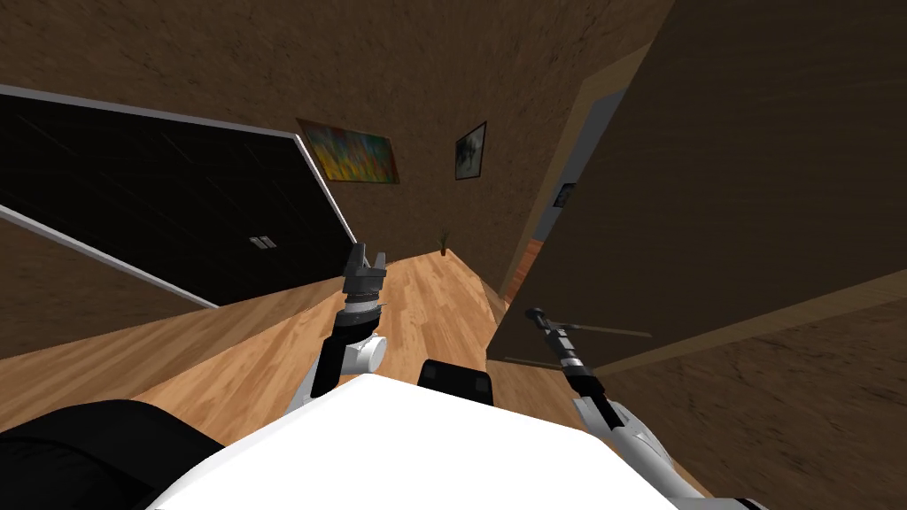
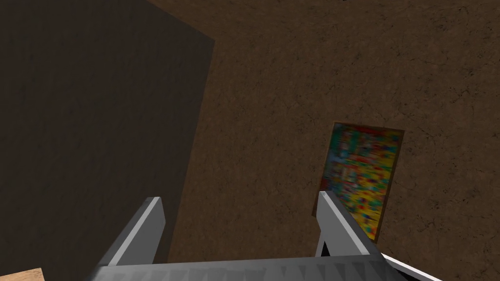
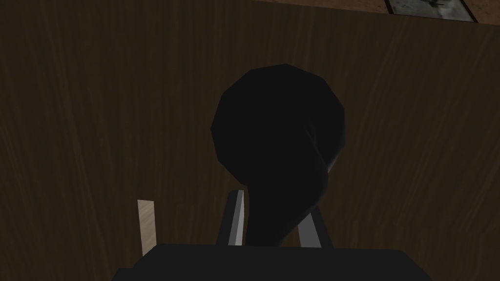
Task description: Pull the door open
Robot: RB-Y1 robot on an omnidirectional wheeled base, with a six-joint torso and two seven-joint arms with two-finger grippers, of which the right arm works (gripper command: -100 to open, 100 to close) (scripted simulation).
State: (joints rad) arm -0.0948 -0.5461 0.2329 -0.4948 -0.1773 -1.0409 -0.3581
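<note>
Door: a dark brown panel to my right in the head view, its near edge standing in front of a tan frame. In the right wrist view the same door spans the background as dim, wood-grained board. Handle: a black, rounded knob on a curved neck, projecting from the door toward my hand. Right claw: clamped on the neck of the handle, one light grey finger pressing each side; in the head view my right claw meets the door low on its face. Left claw: raised over the wooden floor, well apart from the door, its fingers spread with nothing between them.
</note>
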